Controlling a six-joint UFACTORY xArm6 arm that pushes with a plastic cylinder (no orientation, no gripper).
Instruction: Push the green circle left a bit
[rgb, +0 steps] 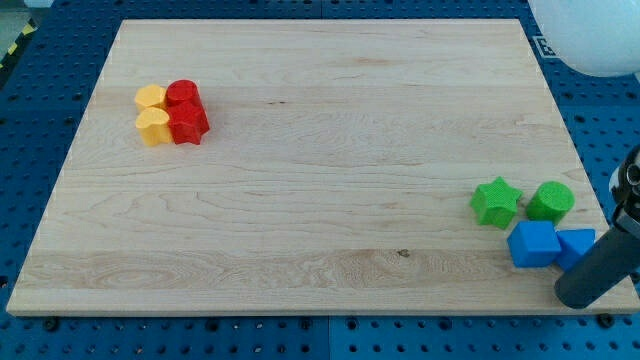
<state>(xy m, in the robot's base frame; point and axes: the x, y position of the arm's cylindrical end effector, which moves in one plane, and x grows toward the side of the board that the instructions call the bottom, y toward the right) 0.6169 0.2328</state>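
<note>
My tip (578, 297) sits at the lower right of the frame, at the bottom end of the dark rod that leans in from the right edge. It is a plain rod end that holds nothing; it rests just beside the right-hand blue block (576, 245), and whether they touch is unclear because the rod overlaps that block.

The green circle (551, 201) lies in the lower right, above the blue blocks and up and to the left of my tip, apart from it. It is a short round cylinder, so it has no long axis or heading.

Just to its left is a green star (495, 201), and below that a blue cube-like block (533, 244).

In the upper left, two yellow blocks (152, 113) and two red blocks (186, 112) cluster touching.

All look like matte plastic on a pale wooden board (320, 190) with visible grain.
</note>
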